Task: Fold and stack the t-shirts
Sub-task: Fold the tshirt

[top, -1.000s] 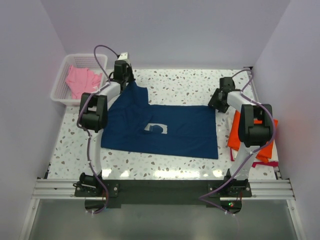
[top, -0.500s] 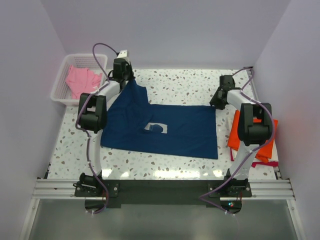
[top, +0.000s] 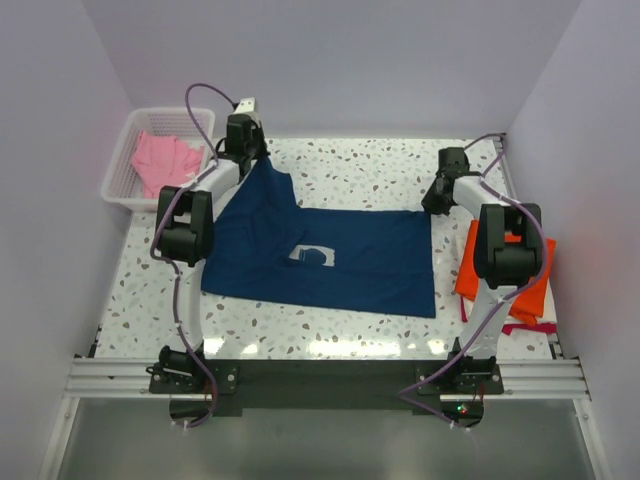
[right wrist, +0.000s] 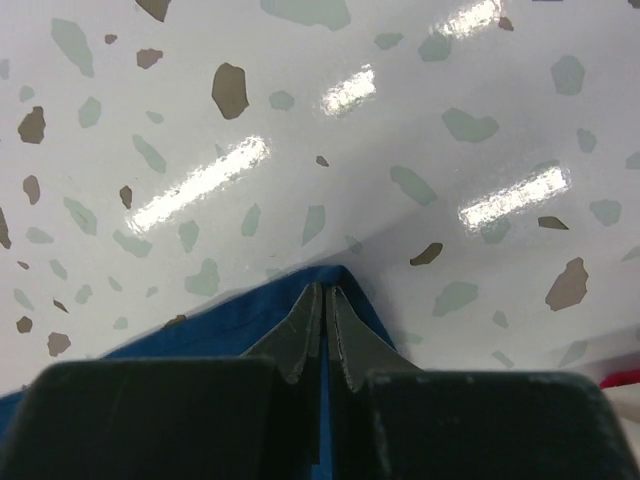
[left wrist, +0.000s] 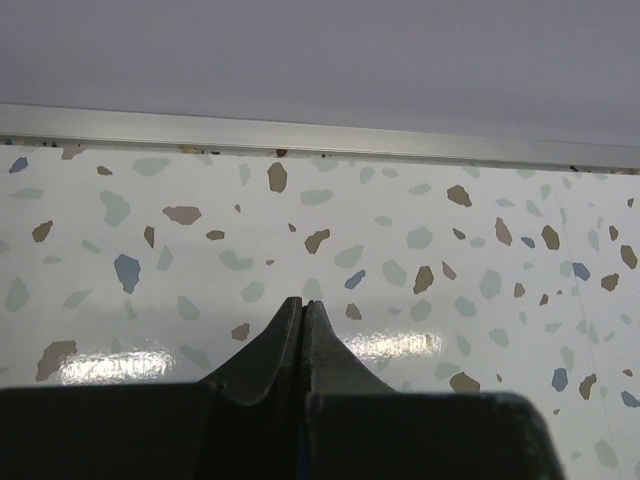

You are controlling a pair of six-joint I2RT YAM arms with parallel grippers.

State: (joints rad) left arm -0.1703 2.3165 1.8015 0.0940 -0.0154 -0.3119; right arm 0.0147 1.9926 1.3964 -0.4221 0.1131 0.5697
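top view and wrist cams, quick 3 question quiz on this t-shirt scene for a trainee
1. True or false: the pink t-shirt lies inside the white basket.
2. On which side of the table, by the robot's own left and right, does the orange t-shirt lie?
3. The right gripper is shut on: A) a corner of the navy t-shirt; B) the orange t-shirt; C) the white basket.

Key: 1 true; 2 right; 3 A.
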